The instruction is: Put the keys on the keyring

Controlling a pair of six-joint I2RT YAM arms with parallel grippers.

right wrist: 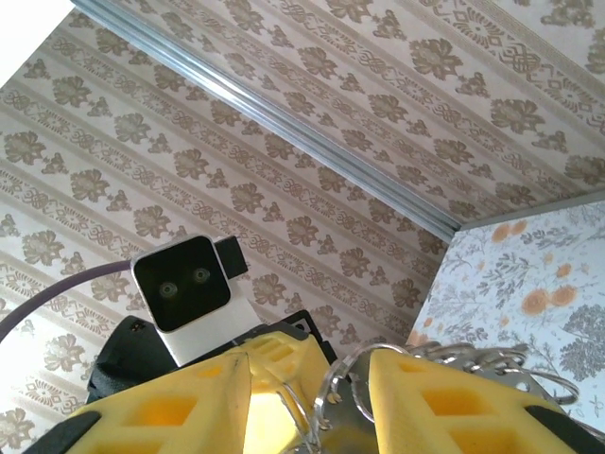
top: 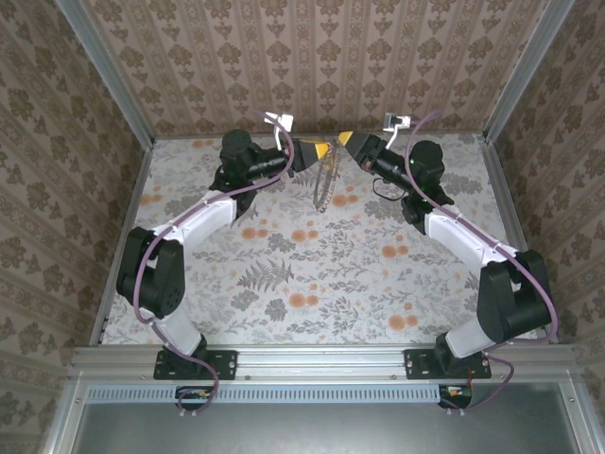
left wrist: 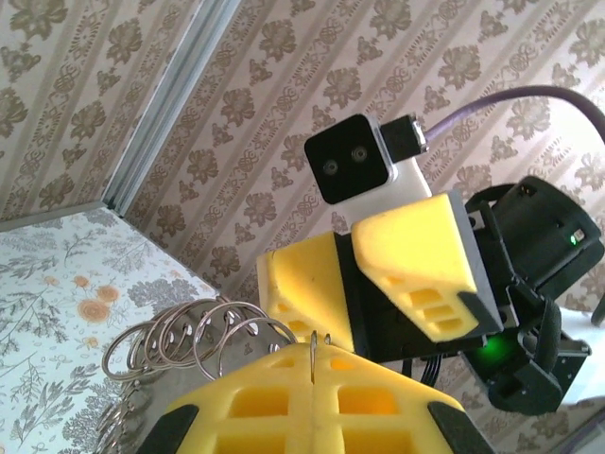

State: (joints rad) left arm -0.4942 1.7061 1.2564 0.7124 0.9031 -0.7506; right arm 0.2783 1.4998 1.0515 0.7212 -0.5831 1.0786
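At the back of the table my two grippers meet tip to tip. The left gripper [top: 319,149] [left wrist: 312,357] is shut on the thin wire of the keyring [top: 321,184] [left wrist: 311,345], and the hoop hangs below it. Several small metal rings [left wrist: 203,331] [right wrist: 473,357] are bunched on the hoop beside the fingers. The right gripper [top: 350,141] [right wrist: 307,392] stands open, its yellow fingers [left wrist: 416,246] facing the left ones. A loop of ring wire [right wrist: 331,388] lies in its gap, not pinched. I see no keys.
Patterned walls and aluminium posts [top: 109,71] close in the back and sides of the floral table [top: 302,274]. Purple cables [top: 189,213] run along both arms. The left arm's wrist camera [right wrist: 184,288] looks straight at the right one.
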